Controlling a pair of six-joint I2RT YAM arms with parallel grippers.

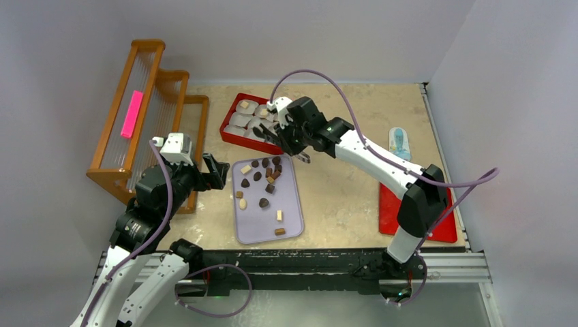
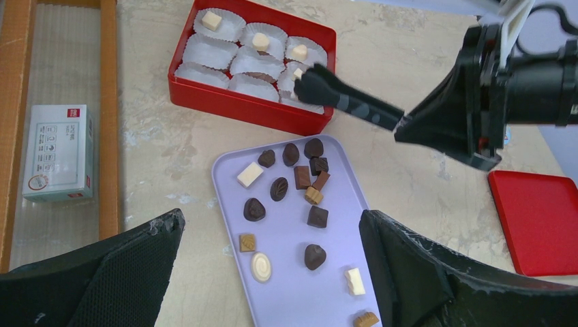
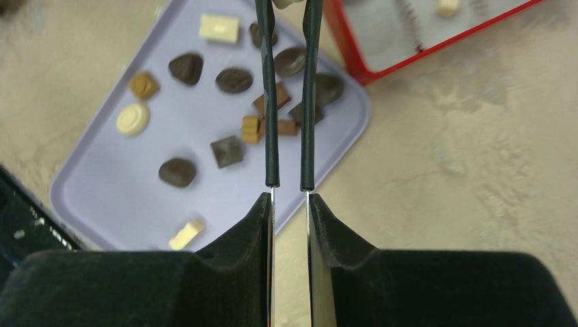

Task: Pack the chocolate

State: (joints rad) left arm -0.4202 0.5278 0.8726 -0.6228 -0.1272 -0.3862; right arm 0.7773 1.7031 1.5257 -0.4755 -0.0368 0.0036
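Observation:
Several chocolate pieces (image 1: 262, 180), dark, light brown and cream, lie on a lavender tray (image 1: 262, 228); they also show in the left wrist view (image 2: 293, 197) and the right wrist view (image 3: 225, 116). A red box (image 2: 238, 105) with white paper cups (image 2: 211, 51) holds a few cream pieces (image 2: 261, 41). My right gripper (image 1: 290, 136) is shut on black tongs (image 2: 347, 102), whose tips reach over the box's near right cups. The tong arms (image 3: 271, 102) stand slightly apart. My left gripper (image 2: 271, 218) is open and empty to the left of the tray.
A wooden rack (image 1: 146, 116) stands at the left with a pink item (image 1: 131, 114) and a white carton (image 2: 58, 150) in it. A red lid (image 1: 443, 218) lies at the right. A small blue-white object (image 1: 399, 143) lies behind it.

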